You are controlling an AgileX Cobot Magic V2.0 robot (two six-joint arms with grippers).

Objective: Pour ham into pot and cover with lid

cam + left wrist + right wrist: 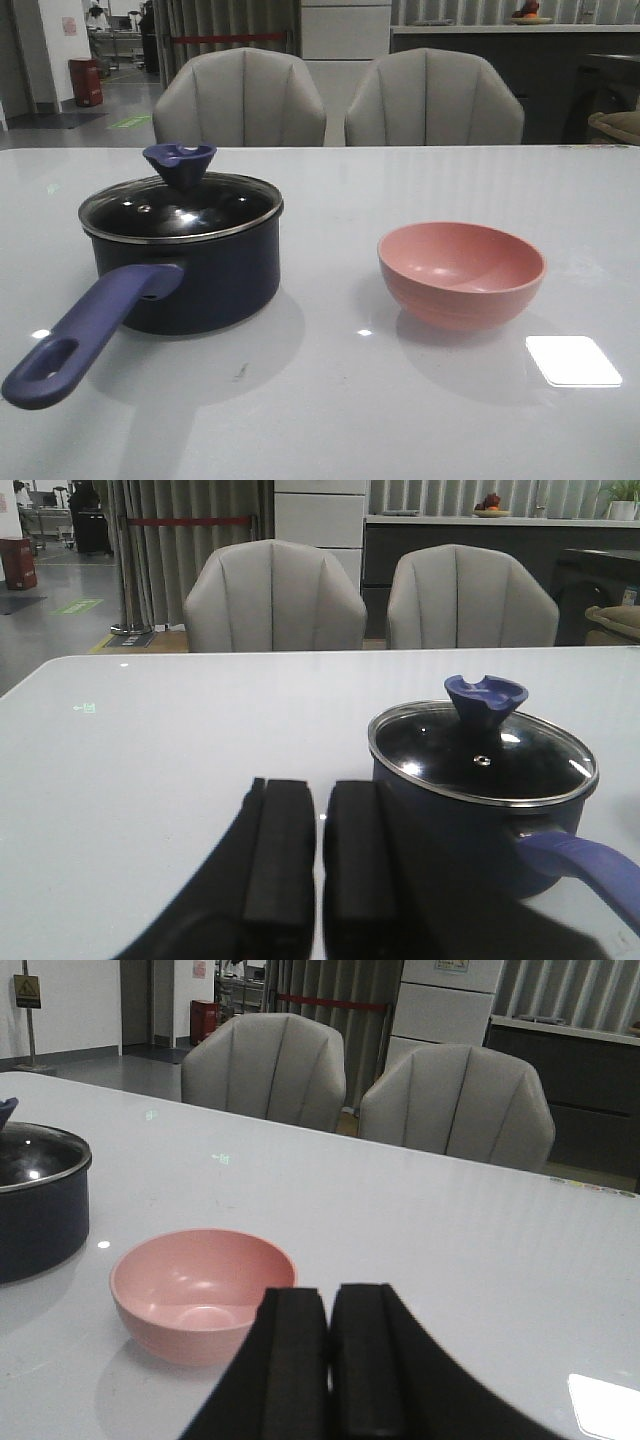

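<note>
The dark navy pot (pixel 205 285) stands on the left of the white table (pixel 330 400), its blue-purple handle (pixel 85 335) pointing toward the front-left. The glass lid (pixel 185 208) with its flared blue-purple knob (pixel 180 163) sits on the pot, closing it. No ham shows; the pink bowl (pixel 462 272) on the right looks empty. My left gripper (pixel 318 802) is shut on nothing, low over the table just beside the pot (pixel 450 820) and lid (pixel 480 755). My right gripper (pixel 330 1305) is shut on nothing, close to the bowl (pixel 195 1285). Neither gripper appears in the front view.
Two grey chairs (pixel 240 100) (pixel 433 100) stand behind the table's far edge. A bright rectangular reflection (pixel 573 360) lies on the table at the front right. The pot's side (pixel 40 1220) shows beyond the bowl in the right wrist view.
</note>
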